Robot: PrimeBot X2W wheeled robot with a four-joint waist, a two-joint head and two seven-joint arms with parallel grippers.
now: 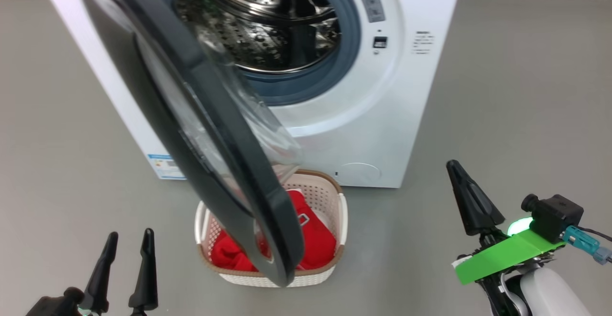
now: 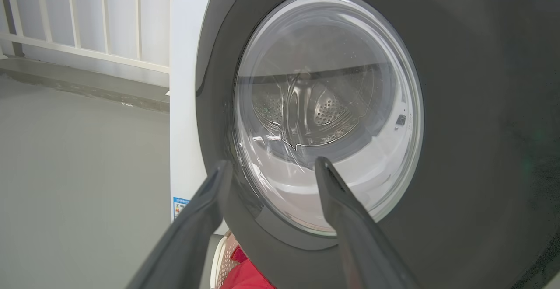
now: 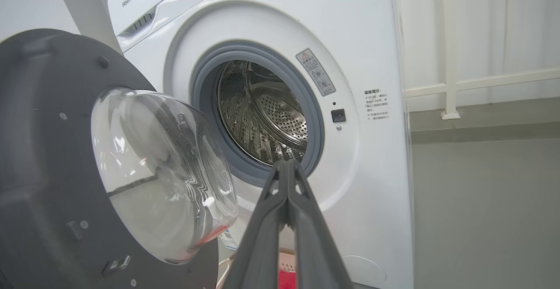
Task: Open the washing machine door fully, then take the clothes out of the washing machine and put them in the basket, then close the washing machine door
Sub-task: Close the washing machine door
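Left gripper jaws spread wide, empty, fingers aimed square at the outer face of the washing machine door; right gripper pinched closed on nothing, off to the right, pointing at the bare steel drum. Door is swung out toward the robot, hinged on the left of the washing machine, so the left arm is nearer and on the push side, likely its job to close it. Red clothes lie in the basket on the floor at the machine's front edge, under the door's sweep; can't tell the clearance.
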